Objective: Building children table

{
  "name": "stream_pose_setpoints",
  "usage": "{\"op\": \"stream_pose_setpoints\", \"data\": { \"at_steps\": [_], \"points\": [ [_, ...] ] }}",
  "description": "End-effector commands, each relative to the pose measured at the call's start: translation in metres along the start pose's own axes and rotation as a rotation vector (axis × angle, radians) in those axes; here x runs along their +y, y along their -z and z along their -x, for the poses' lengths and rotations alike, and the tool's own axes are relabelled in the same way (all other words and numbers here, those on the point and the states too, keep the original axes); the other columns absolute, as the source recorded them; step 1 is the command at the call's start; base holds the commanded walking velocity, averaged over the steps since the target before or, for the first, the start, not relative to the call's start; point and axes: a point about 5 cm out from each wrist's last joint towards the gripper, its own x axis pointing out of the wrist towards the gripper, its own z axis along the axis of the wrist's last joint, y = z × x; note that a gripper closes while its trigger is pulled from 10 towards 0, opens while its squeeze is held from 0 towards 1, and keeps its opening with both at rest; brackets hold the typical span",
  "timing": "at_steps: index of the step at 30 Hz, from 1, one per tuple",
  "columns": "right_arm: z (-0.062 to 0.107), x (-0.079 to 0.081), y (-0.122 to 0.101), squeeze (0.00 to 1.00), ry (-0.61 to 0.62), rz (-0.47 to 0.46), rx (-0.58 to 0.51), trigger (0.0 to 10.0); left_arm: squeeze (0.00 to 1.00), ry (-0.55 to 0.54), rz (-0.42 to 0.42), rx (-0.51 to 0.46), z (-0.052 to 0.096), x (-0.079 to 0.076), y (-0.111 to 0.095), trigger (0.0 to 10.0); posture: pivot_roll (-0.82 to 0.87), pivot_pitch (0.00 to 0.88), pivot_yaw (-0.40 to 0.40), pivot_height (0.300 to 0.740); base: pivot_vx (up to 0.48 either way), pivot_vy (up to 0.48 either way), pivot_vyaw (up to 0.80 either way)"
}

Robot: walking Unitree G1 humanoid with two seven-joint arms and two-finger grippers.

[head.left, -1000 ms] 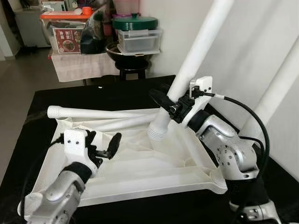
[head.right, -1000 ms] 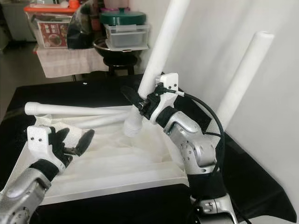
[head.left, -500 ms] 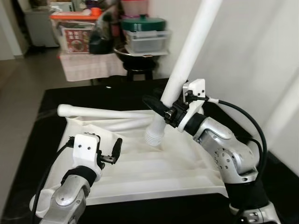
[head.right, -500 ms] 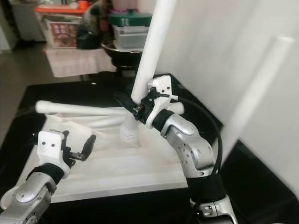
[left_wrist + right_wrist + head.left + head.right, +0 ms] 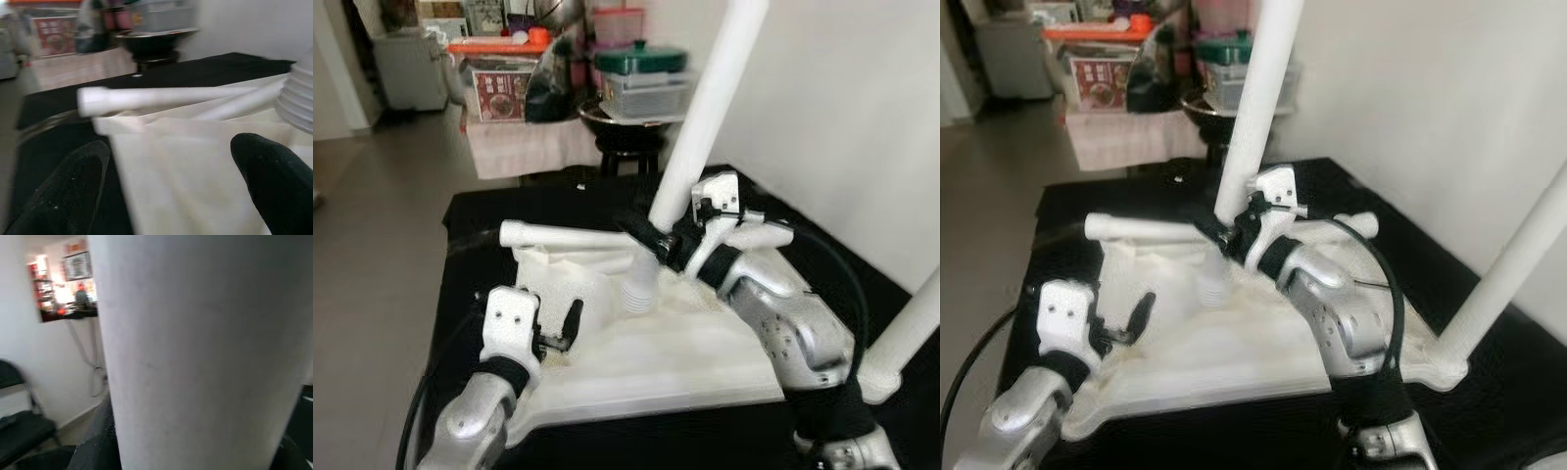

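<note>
the right gripper point(image 5: 658, 238) is clamped on a white leg point(image 5: 703, 108) low on its shaft, just above the ribbed threaded end. that end hangs over the upside-down tabletop point(image 5: 705, 343), which lies on the black surface point(image 5: 470, 211). the leg tilts, its top leaning up and away to the right. it looks like hollow plastic: light, stiff and smooth, so it may well slip or twist between the fingers if turned hard. the low hold near the thread seems right for steering the tip into a socket, though the long free end will lever against the grip.

the left gripper point(image 5: 560, 331) hovers with fingers apart over the tabletop's near left part, holding nothing. a second leg point(image 5: 570, 236) lies across the far edge. a third leg point(image 5: 1513, 264) stands already fitted at the near right corner. the tabletop looks rigid and light enough to slide, so it may need bracing.
</note>
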Motion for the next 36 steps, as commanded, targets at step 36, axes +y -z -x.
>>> {"op": "stream_pose_setpoints", "data": {
  "at_steps": [36],
  "points": [
    [0.016, -0.001, 0.0, 0.0, -0.169, 0.033, 0.05, 10.0, 0.0, -0.128, -0.046, 0.126, 0.021, 0.016, 0.023, 10.0, 0.02, 0.009, -0.047, 0.74, 0.0, 0.0, 0.0]
  ]
}}
